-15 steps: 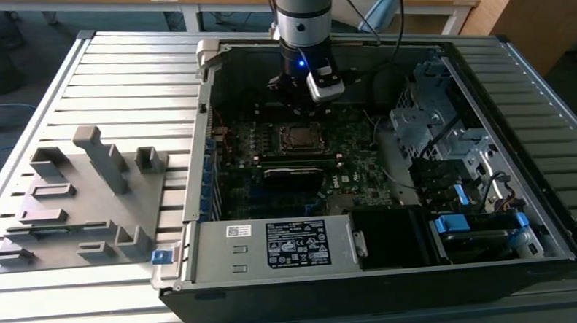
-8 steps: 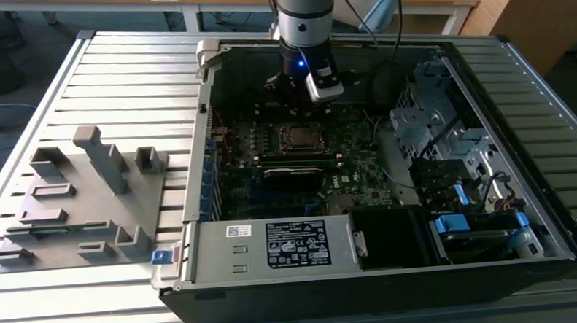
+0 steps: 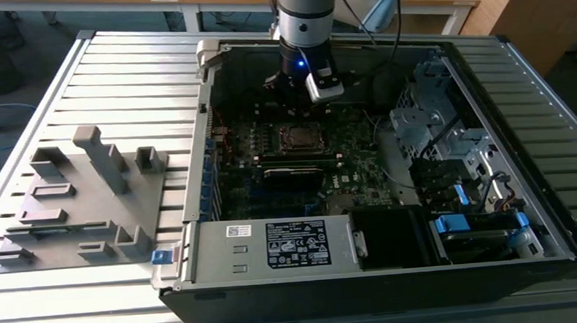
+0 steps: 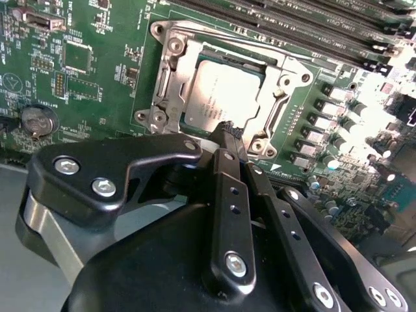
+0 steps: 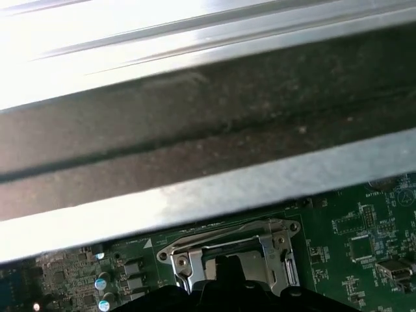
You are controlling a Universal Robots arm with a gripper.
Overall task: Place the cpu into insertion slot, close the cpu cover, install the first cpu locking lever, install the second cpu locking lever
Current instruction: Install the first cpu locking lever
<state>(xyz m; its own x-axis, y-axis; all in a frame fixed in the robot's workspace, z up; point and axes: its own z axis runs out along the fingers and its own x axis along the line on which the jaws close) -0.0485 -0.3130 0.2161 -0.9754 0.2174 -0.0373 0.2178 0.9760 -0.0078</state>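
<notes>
While the end effector (image 4: 227,133) hangs just above the slot (image 4: 224,91), its fingers are pressed together, holding nothing. The cpu (image 4: 218,97) sits in the slot under the cover (image 4: 270,101).

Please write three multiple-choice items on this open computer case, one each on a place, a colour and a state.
1. Where is the cpu?
A. in the insertion slot
B. on the grey fixture
C. on the power supply

2. What colour is the motherboard?
A. red
B. green
C. white

3. How does the cpu cover lie?
A. propped upright
B. removed from the board
C. down around the cpu

Key: 1 A, the silver chip sits inside the socket; 2 B, both wrist views show green board; 3 C, the frame lies flat, with the gripper just above its edge.
</notes>
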